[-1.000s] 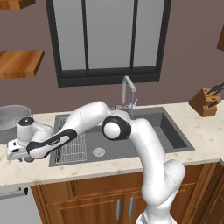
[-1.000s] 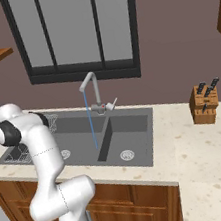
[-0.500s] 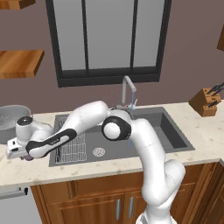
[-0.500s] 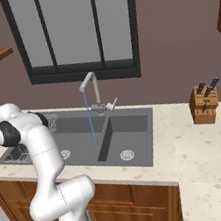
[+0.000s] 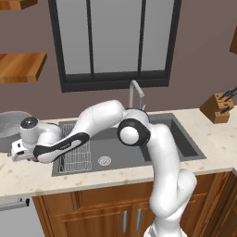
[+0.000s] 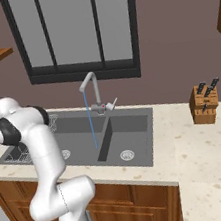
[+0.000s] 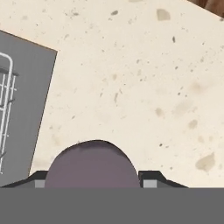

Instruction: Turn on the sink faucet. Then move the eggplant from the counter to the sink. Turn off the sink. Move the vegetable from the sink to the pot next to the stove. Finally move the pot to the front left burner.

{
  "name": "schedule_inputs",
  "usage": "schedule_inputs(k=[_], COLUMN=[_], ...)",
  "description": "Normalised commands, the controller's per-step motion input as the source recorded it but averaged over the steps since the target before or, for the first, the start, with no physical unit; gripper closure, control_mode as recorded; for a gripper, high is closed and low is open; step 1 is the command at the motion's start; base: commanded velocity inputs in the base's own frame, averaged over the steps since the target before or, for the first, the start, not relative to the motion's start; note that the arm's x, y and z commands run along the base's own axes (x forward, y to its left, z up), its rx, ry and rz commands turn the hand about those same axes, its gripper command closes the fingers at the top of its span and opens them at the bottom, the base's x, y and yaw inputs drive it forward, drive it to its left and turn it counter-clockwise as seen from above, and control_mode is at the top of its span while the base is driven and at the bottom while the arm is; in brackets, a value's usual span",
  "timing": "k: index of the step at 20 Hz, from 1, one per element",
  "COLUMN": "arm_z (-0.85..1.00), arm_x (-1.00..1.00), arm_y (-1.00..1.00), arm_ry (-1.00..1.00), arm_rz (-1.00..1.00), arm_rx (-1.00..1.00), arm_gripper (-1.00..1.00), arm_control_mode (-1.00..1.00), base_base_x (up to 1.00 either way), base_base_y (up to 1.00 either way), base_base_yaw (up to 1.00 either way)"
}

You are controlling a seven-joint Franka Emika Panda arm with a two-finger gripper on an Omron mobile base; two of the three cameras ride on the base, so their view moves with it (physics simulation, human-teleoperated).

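Gripper [image 5: 15, 152] is low over the counter [image 5: 28, 178] to the left of the sink [image 5: 180, 139], and its two dark tips stand on both sides of the eggplant [image 7: 92, 164], touching it or very near. In the hand view the purple body fills the gap between the tips, so I judge the jaws are closed on it, with the eggplant already lifted from the beige stone. Right of it in the left base view, the wire rack [image 5: 74, 155] lies in the left basin. Further right, the sink faucet [image 6: 92, 92] gives a thin stream of water [image 6: 91, 125] into the basin, so the first step looks done. The step in hand is to take the eggplant. The next move needs a firm hold, a lift clear of the sink edge, then a carry to the right over the basin.
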Motion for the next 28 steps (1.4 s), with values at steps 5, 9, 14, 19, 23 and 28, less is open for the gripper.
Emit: schedule_inputs(k=[5,9,14,19,23,28], arm_z=[0.36,0.24,0.10,0.08,0.00,0.00], arm_x=[0.08,0.18,0.12,0.06,0.00,0.00], arm_y=[-0.44,-0.53,-0.61,-0.67,-0.76,-0.82], arm_ry=[-0.04,0.00,0.00,0.00,-0.01,0.00], arm_rz=[-0.01,-0.02,-0.03,-0.05,-0.05,-0.08], arm_rx=[0.01,0.04,0.02,0.00,0.00,0.00], arm_gripper=[1.00,1.00,1.00,1.00,1.00,1.00], arm_control_mode=[-1.00,-1.00,-1.00,-1.00,-1.00,-1.00], base_base_x=[0.00,0.00,0.00,0.00,0.00,0.00], base_base_y=[0.00,0.00,0.00,0.00,0.00,0.00], base_base_yaw=[0.00,0.00,0.00,0.00,0.00,0.00])
